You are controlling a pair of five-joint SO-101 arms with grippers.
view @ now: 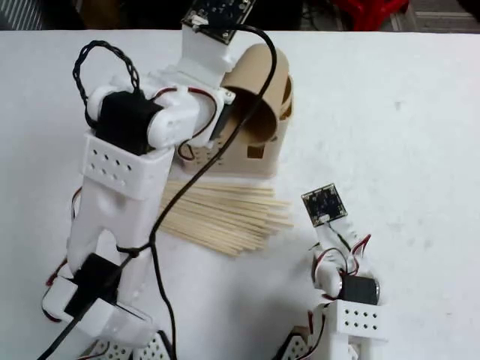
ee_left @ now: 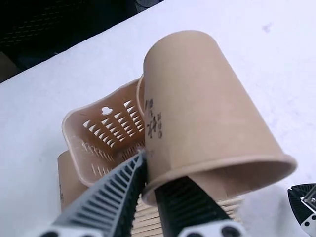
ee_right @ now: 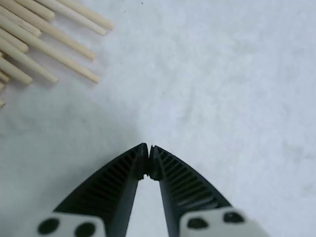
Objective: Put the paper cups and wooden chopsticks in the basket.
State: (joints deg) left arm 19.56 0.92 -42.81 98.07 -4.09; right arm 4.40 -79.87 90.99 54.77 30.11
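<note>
Left claw (ee_left: 148, 173) pinching paper cup (ee_left: 207, 108) rim — above basket (ee_left: 94, 128).

Just a plain white desk (view: 420, 112) with a slightly rough surface. Past its far edge the room goes dark, with something red (view: 369, 10) sitting back there.

The high view looks down on the table (view: 420, 112) from above, arm bases (view: 112, 330) at six o'clock. Both wrist views sit close, looking down; all three share the wooden chopsticks (view: 225, 214).
</note>
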